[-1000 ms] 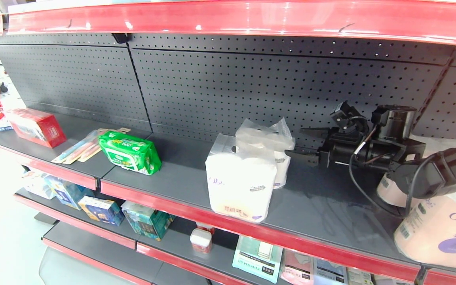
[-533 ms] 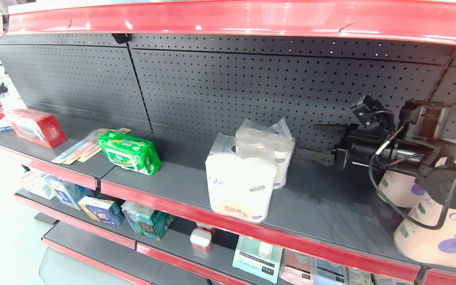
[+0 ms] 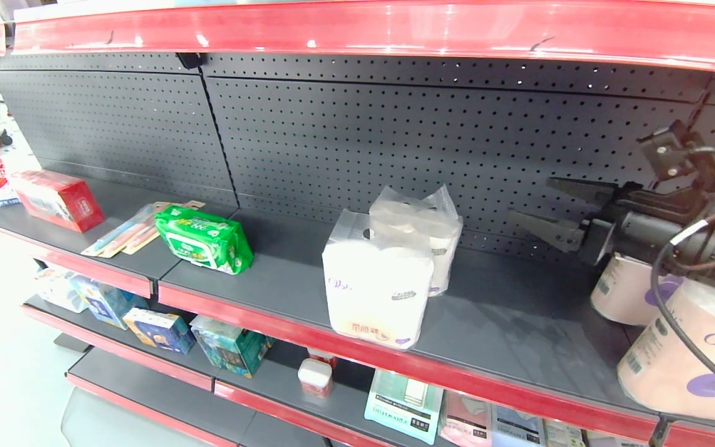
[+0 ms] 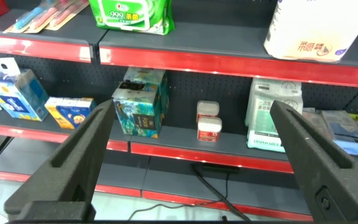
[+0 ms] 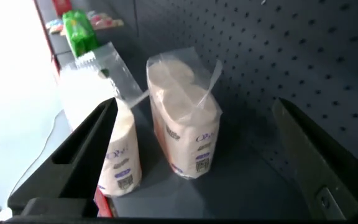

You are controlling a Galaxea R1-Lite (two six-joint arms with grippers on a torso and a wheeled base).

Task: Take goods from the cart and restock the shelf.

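A white tissue pack [image 3: 376,292] stands at the front edge of the grey shelf [image 3: 506,323]. Just behind it stands a clear-wrapped pack of rolls [image 3: 422,226]. My right gripper [image 3: 547,208] hovers above the shelf to the right of both packs, open and holding nothing, its fingers pointing toward them. In the right wrist view the clear-wrapped pack [image 5: 185,118] and the white pack [image 5: 86,93] lie ahead of the open right gripper [image 5: 191,162]. My left gripper [image 4: 191,155] is open and empty, low in front of the lower shelves.
Pink toilet-roll packs [image 3: 692,347] stand at the shelf's right end under my right arm. Green wipes [image 3: 205,239], toothbrushes [image 3: 128,230] and a red box [image 3: 56,198] lie to the left. Boxes and jars [image 4: 209,121] stand on the shelf just below. Pegboard [image 3: 364,130] backs the shelf.
My right gripper has drawn back to the right and risen, away from the clear-wrapped pack, staying open. The packs have not moved.
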